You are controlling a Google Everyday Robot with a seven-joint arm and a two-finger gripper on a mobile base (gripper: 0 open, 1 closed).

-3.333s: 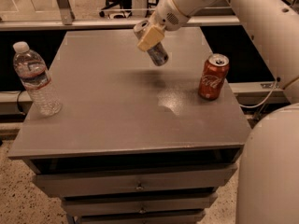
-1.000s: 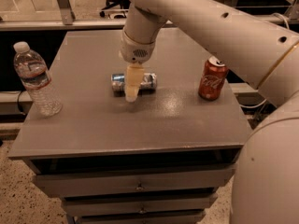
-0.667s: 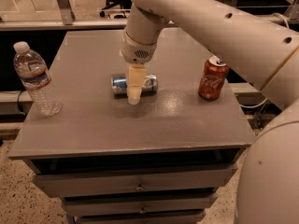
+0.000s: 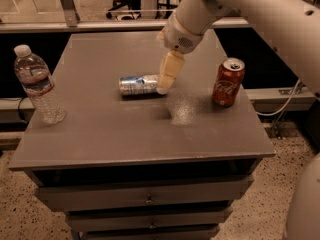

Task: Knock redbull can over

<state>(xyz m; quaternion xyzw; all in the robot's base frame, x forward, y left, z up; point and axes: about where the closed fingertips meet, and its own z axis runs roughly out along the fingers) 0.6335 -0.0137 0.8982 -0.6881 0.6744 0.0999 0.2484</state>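
A water bottle [image 4: 36, 84] stands upright at the worktop's [image 4: 125, 129] left edge. Near the middle the redbull can [image 4: 137, 85] lies on its side, lengthwise left to right. The gripper [image 4: 161, 89] points down at the can's right end, covering it. Whether the jaws are apart or together cannot be told. A moment ago the gripper held the can above the worktop, and the can has been set down since. The white arm [image 4: 260, 9] comes down from the upper right, its wrist tilted slightly leftward. A Coca-Cola can [image 4: 228, 82] stands upright further right.
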